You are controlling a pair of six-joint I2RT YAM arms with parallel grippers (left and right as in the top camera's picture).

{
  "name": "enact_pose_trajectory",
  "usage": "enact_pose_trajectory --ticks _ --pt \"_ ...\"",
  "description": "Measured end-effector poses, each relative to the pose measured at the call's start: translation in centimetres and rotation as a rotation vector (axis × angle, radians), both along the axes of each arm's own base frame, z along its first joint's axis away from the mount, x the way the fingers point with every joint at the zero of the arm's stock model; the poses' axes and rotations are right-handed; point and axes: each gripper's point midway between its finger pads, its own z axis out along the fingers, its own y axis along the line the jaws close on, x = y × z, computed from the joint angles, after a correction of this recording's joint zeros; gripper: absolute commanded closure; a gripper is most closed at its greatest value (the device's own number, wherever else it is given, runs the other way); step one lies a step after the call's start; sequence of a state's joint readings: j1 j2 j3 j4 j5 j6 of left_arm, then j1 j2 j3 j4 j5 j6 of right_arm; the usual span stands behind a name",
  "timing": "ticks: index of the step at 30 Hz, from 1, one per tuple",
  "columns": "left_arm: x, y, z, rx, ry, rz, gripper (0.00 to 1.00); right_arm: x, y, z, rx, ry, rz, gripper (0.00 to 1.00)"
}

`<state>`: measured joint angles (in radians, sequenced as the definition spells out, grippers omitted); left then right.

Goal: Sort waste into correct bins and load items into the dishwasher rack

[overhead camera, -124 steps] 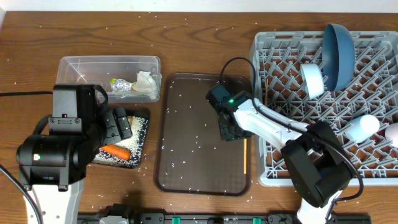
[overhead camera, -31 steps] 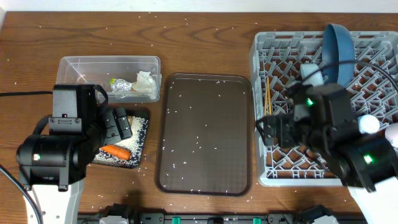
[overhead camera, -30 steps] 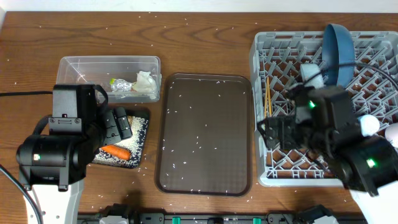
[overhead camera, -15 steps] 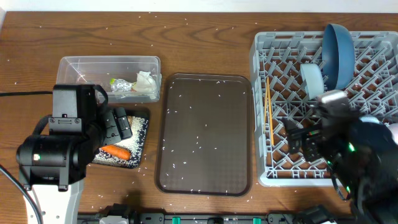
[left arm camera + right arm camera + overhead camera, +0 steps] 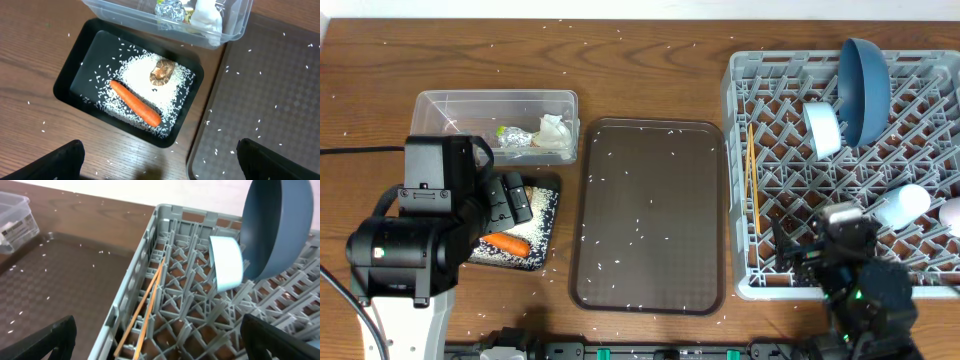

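Observation:
The grey dishwasher rack [image 5: 733,150] holds the upright blue plate [image 5: 865,90], a light blue cup [image 5: 823,128], a pale cup [image 5: 902,206] and the chopsticks [image 5: 753,175] along its left side. My right gripper [image 5: 807,262] hangs open over the rack's front edge, with the chopsticks [image 5: 150,300] lying free ahead of it. The clear tub [image 5: 430,105] contains the napkin [image 5: 556,133] and wrapper [image 5: 513,135]. In the black tray [image 5: 80,70] lie the carrot [image 5: 135,103], a brown lump [image 5: 162,71] and rice. My left gripper [image 5: 160,165] is open above that tray, holding nothing.
A dark brown serving tray [image 5: 650,215] speckled with rice grains lies between the bins and the rack. A white bowl [image 5: 952,215] shows at the rack's right edge. Stray rice grains dot the wooden table.
My right arm has moved from over the brown serving tray to the rack's front edge, open and empty, with the chopsticks left lying in the rack. The left arm has not moved.

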<state>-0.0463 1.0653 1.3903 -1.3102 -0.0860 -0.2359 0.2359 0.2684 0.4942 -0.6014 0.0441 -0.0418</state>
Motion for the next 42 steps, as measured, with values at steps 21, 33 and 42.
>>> enact_pose_trajectory --ticks 21,33,42 --pt "0.0 0.0 0.0 0.000 0.000 0.000 0.02 1.7 0.1 -5.9 0.045 -0.171 -0.005 0.01" --pt "0.0 0.0 0.0 0.000 0.000 0.000 0.02 1.7 0.2 -5.9 0.046 -0.174 -0.005 0.01" --pt "0.0 0.0 0.0 0.000 0.000 0.000 0.02 1.7 0.2 -5.9 0.046 -0.174 -0.004 0.01"
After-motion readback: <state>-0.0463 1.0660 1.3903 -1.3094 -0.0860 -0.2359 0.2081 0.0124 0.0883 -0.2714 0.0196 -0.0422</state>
